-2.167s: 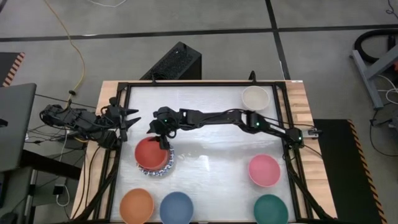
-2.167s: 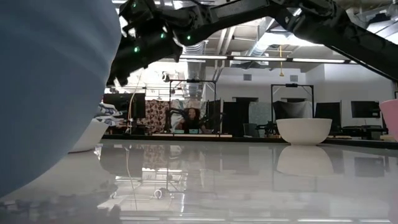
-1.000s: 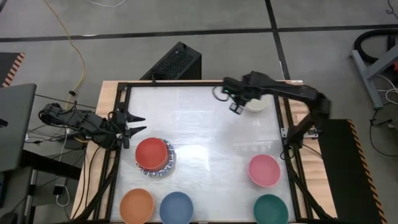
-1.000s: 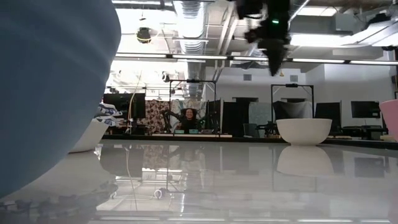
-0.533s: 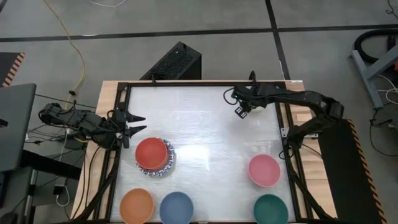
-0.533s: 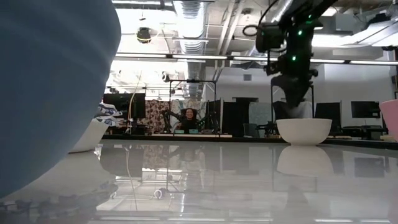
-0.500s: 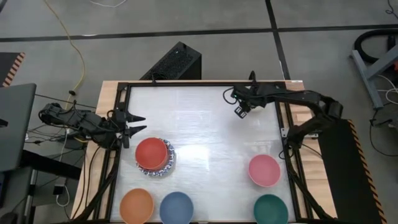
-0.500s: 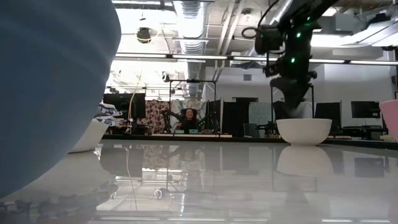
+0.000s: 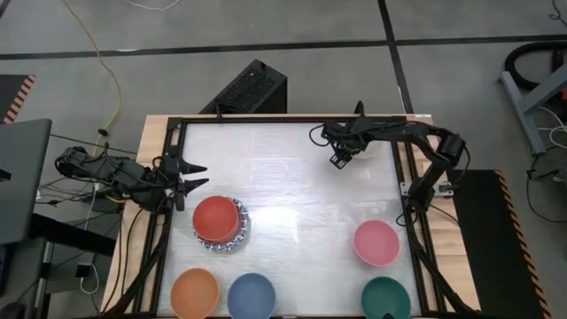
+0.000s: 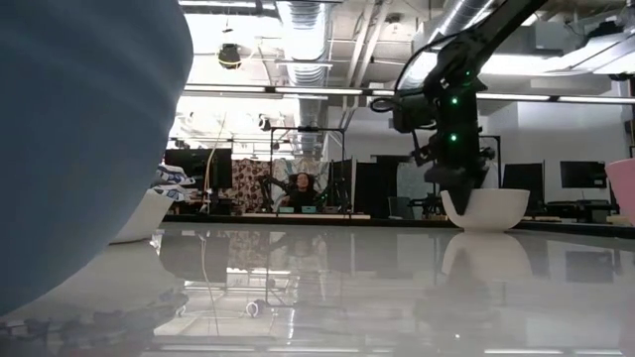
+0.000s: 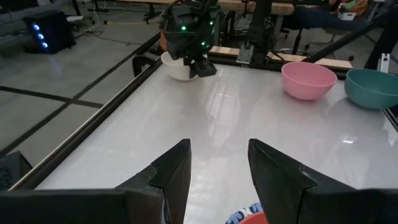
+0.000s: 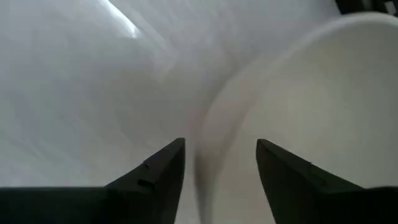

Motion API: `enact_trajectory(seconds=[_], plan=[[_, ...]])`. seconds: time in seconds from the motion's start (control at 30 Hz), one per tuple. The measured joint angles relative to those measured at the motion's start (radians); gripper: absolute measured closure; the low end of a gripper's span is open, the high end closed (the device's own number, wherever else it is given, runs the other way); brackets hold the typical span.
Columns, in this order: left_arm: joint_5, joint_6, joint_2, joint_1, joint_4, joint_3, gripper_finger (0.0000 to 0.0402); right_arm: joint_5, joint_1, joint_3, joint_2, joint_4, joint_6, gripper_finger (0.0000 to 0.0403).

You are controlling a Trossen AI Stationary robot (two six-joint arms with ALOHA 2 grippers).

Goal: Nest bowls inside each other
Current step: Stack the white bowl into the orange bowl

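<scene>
right gripper (image 12: 221, 165) is at the plain beige round bowl (image 10: 485, 209) near the counter's far right corner, fingers apart astride its rim; left gripper (image 11: 217, 165) waits open at the left edge.

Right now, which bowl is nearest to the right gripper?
The beige bowl, alone at the far right corner; the right gripper straddles its rim with open fingers.

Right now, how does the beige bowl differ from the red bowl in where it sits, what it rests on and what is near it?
The beige bowl sits at the table's far right corner; the red bowl sits nearer the left side. The beige bowl rests alone on the tabletop, while the red bowl is nested on a stack of blue-patterned bowls. The right gripper straddles the beige bowl's rim, open; nothing touches the red bowl, with the left gripper waiting nearby. Both are upright.
</scene>
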Motion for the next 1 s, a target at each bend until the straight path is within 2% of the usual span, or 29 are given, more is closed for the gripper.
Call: enact_trajectory(seconds=[0.1, 0.23, 0.3, 0.63, 1.0], plan=[[-0.009, 0.000, 0.000, 0.000, 0.000, 0.000, 0.0251, 0.000, 0.006, 0.001, 0.015, 0.010, 0.000, 0.0245], [-0.033, 0.001, 0.000, 0.000, -0.004, 0.000, 0.0251, -0.001, 0.013, 0.001, 0.016, 0.011, 0.000, 0.0360], [-0.035, 0.000, 0.000, 0.000, -0.009, 0.000, 0.0251, 0.005, 0.018, 0.001, 0.014, 0.013, -0.009, 0.0386], [-0.034, -0.006, 0.000, 0.000, -0.027, 0.000, 0.0251, -0.004, 0.134, 0.074, 0.008, 0.024, -0.060, 0.0396], [-0.026, 0.046, 0.041, 0.000, -0.022, 0.000, 0.0251, -0.029, 0.368, 0.330, 0.008, 0.046, -0.210, 0.0396]])
